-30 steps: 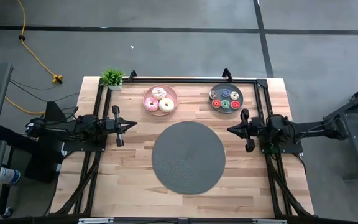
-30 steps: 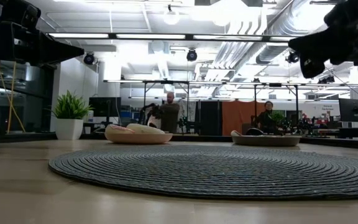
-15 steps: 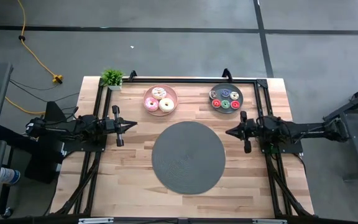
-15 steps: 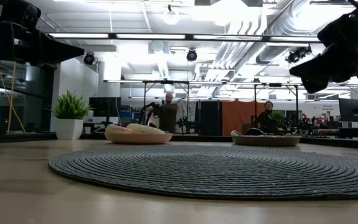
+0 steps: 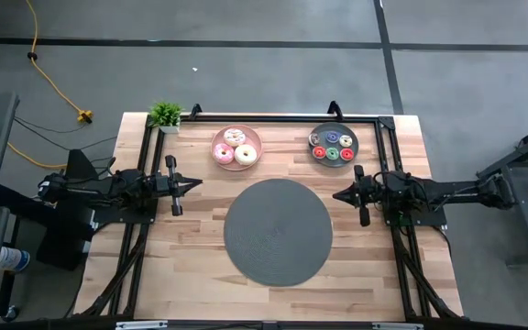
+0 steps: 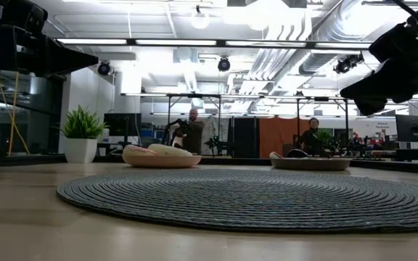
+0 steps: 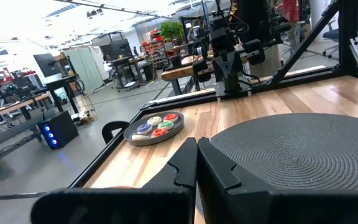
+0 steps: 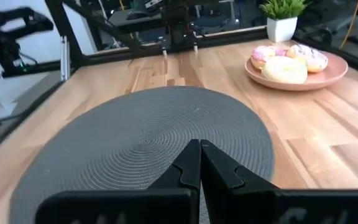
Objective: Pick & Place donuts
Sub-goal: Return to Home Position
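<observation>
Donuts (image 5: 332, 153), six small, show on the grey plate (image 5: 356, 147) from above; low view gives only its rim. Left gripper (image 5: 199, 182) and right gripper (image 5: 336, 194): fingers together, empty.

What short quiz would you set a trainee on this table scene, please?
1. How many small donuts lie on the grey plate?
2. Where do the three bigger donuts lie? A: on the pink plate. B: on the round mat. C: in the plant pot.
3. True or false: the left hand and the right hand are both shut and empty.

Key: 1: six. 2: A. 3: true.
</observation>
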Controlling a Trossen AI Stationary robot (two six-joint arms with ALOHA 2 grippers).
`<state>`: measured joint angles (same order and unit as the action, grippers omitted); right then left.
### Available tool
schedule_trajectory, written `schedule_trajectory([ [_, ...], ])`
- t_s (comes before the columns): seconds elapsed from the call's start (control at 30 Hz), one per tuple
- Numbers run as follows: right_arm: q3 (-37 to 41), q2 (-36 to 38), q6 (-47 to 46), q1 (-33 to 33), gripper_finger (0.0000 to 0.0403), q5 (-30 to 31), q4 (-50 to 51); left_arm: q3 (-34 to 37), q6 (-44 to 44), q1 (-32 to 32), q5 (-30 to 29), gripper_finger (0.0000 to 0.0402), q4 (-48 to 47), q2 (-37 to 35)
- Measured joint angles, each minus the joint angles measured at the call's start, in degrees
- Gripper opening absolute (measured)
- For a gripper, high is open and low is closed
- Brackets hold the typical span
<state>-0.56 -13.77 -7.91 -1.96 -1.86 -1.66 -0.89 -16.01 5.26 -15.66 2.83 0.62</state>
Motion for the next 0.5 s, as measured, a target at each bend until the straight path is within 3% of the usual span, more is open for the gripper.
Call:
schedule_trajectory([
  [0.1, 0.0, -0.01, -3.78, 0.0, 0.0, 0.03, 0.08, 0.01, 0.0, 0.01, -0.01, 0.0, 0.0, -0.01],
  [0.5, 0.02, -0.01, -3.66, 0.0, 0.0, 0.08, 0.1, 0.01, 0.0, 0.02, 0.0, 0.0, 0.01, -0.01],
])
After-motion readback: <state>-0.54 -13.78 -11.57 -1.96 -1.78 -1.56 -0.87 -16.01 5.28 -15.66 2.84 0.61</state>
